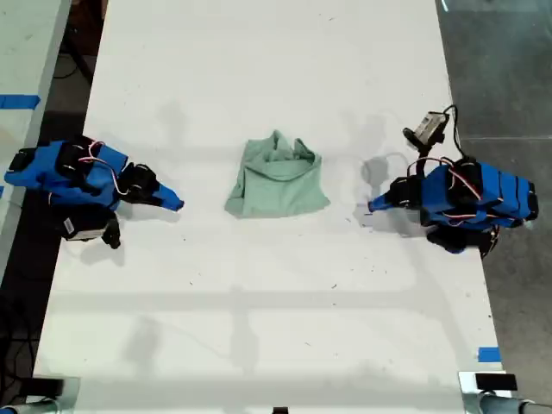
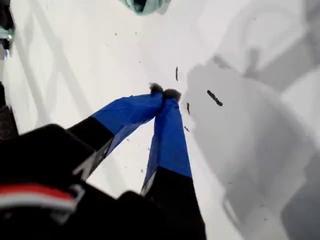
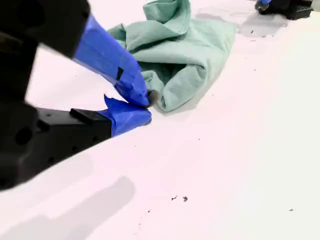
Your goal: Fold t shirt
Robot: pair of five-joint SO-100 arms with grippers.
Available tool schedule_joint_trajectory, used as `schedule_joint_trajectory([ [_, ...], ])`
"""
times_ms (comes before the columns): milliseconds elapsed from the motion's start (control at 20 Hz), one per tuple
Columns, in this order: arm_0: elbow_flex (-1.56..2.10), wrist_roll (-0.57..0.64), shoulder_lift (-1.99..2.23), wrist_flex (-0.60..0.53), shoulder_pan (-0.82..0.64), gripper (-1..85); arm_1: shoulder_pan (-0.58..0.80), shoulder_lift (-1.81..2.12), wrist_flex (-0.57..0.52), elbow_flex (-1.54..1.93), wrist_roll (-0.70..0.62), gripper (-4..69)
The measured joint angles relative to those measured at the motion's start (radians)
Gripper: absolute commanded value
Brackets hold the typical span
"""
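Okay, so the small pale mint-green cloth t shirt sits in the middle of the white counter, bunched into a compact, lumpy square with a ruffled flap on its far edge. One blue arm is in motion on each side of it in the exterior view, and neither touches it.

Your first claw has its blue tips pinched together on nothing, just bare counter under it, with the shirt well off. Your second claw is closed or as good as closed, also empty, tips just short of the shirt's rolled edge.

My read: you're between folds, or nearly done. It's folded down but not tidy. The next move would mean opening the second claw, getting a jaw under that near edge and pinching one layer only. Soft cloth drags easily.

The counter is scuffed with dark specks. Beyond it there's grey floor and blue tape marks.
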Motion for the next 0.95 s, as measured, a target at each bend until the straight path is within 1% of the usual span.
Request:
schedule_joint_trajectory([
  [150, 0.028, -0.012, 0.003, -0.018, 0.014, -0.1, -0.014, -0.003, -0.035, 0.071, -0.006, 5.9],
  [200, 0.031, -0.025, 0.003, -0.023, 0.006, 1.1, -0.012, -0.009, -0.043, 0.084, -0.006, 8.9],
  [250, 0.035, -0.049, 0.003, -0.029, 0.003, 5.1, -0.012, -0.006, -0.043, 0.087, -0.006, 11.5],
  [350, 0.037, -0.046, 0.003, -0.031, 0.003, 11.7, -0.014, -0.014, -0.049, 0.091, -0.006, 12.0],
  [450, 0.037, -0.009, 0.003, -0.029, 0.000, 12.0, -0.021, -0.012, -0.049, 0.091, -0.015, 12.1],
  [550, 0.037, 0.072, 0.003, -0.029, -0.005, 12.0, -0.021, -0.012, -0.049, 0.092, -0.023, 12.1],
  [600, 0.037, 0.091, 0.003, -0.029, -0.005, 12.0, -0.021, -0.012, -0.049, 0.092, -0.023, 12.1],
  [950, 0.037, 0.097, 0.003, -0.029, -0.005, 12.0, -0.021, -0.012, -0.049, 0.092, -0.029, 12.1],
])
